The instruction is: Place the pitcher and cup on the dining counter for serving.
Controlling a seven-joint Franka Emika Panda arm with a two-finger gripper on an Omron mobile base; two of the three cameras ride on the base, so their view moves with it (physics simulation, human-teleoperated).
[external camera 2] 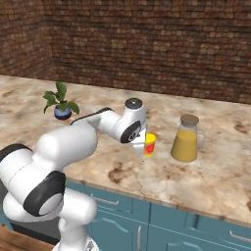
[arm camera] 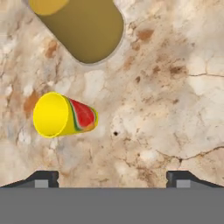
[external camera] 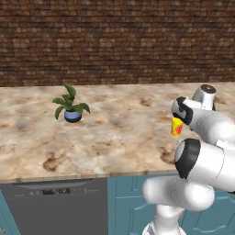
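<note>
Step in hand: letting go of the cup [external camera 2: 150, 144] and clearing away from it, as I judge it; both task things already stand on the stone.
End effector [arm camera: 113, 177]: fingers spread wide, one tip at each lower corner of the hand view, nothing between them; the cup sits free ahead of the gap.
Cup position: upright on the surface [external camera 2: 206, 171], well back from the front edge, its watermelon-red mark showing on the side in the hand view [arm camera: 65, 115].
Pitcher [external camera 2: 186, 139]: upright with its round lid on, orange-yellow liquid inside, just beside the cup but not touching; in the hand view its body lies beyond the cup.
Arm posture: the wrist hangs close over the cup; in the left base view the cup [external camera: 177, 126] peeks out from behind the forearm.
How to do it well: lift straight up along the cup's axis, keeping the fingers wide until the tips are above the rim, since any sideways drift could tip so light a cup.
Direction to avoid: toward the pitcher, which would be the costlier thing to knock over.
Other things: a small potted plant [external camera: 70, 107] stands well apart, out of the way.
Progress: close to done, in my judgement; only a clean retreat is left.
</note>
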